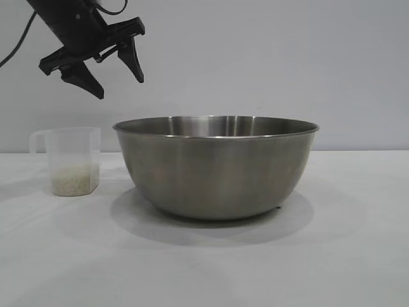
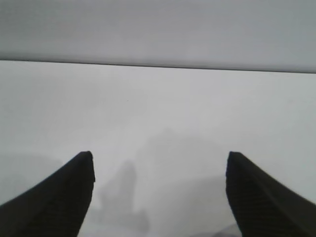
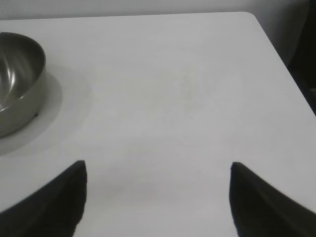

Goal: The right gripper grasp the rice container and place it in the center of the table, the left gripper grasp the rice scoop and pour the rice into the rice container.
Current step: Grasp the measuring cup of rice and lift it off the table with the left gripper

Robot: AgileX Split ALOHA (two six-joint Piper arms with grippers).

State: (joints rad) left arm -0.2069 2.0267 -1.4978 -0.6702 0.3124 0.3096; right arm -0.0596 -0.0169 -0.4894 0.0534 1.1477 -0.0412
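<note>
1. Your left hand (image 1: 115,80) hung in the air above and just behind the rice scoop (image 1: 72,160), its two black fingers spread wide with nothing between them and touching nothing.
2. In its wrist view the left fingers (image 2: 59,197) framed only bare white bench (image 2: 158,108).
3. Your right hand (image 3: 158,197) was also wide open and empty; its wrist view showed bare bench between the fingers, with the rice container (image 3: 17,79) well off to one side.
4. The rice container (image 1: 216,163) sat upright near the middle of the bench.
5. The rice scoop stood upright on the bench just beside the container, apart from it, with rice (image 1: 73,181) lying in its bottom.
</note>
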